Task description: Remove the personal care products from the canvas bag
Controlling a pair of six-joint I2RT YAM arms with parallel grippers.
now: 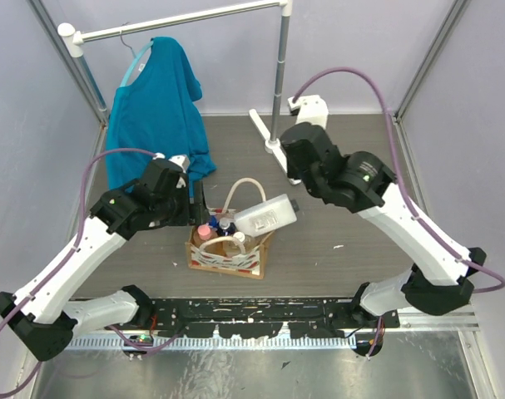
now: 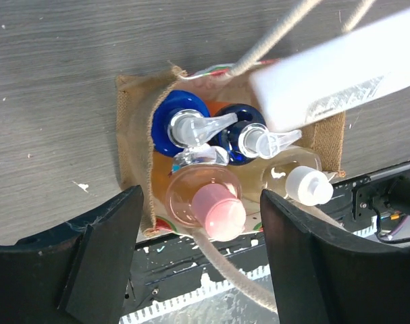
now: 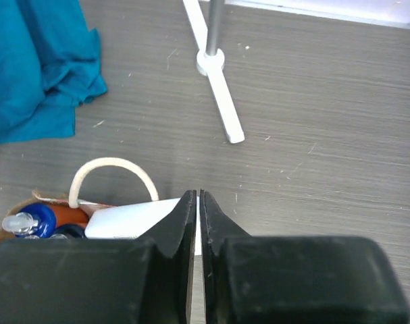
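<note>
The canvas bag (image 1: 229, 260) stands upright at the table's middle, with its rim (image 2: 133, 135) seen from above. Inside stand a pink-capped bottle (image 2: 218, 210), a white-capped pale one (image 2: 309, 185) and two blue ones with clear nozzles (image 2: 184, 125). My left gripper (image 2: 201, 263) hovers open above the bag, its fingers either side of the pink cap without touching it. A flat whitish bottle (image 1: 264, 214) hangs tilted over the bag's far side. My right gripper (image 3: 199, 199) is nearly shut, clear of that bottle.
A teal shirt (image 1: 152, 108) hangs on a white clothes rack (image 1: 279, 75) at the back left, and the rack's foot (image 3: 218, 101) lies on the table behind the bag. One rope handle (image 2: 238, 277) trails under my left fingers.
</note>
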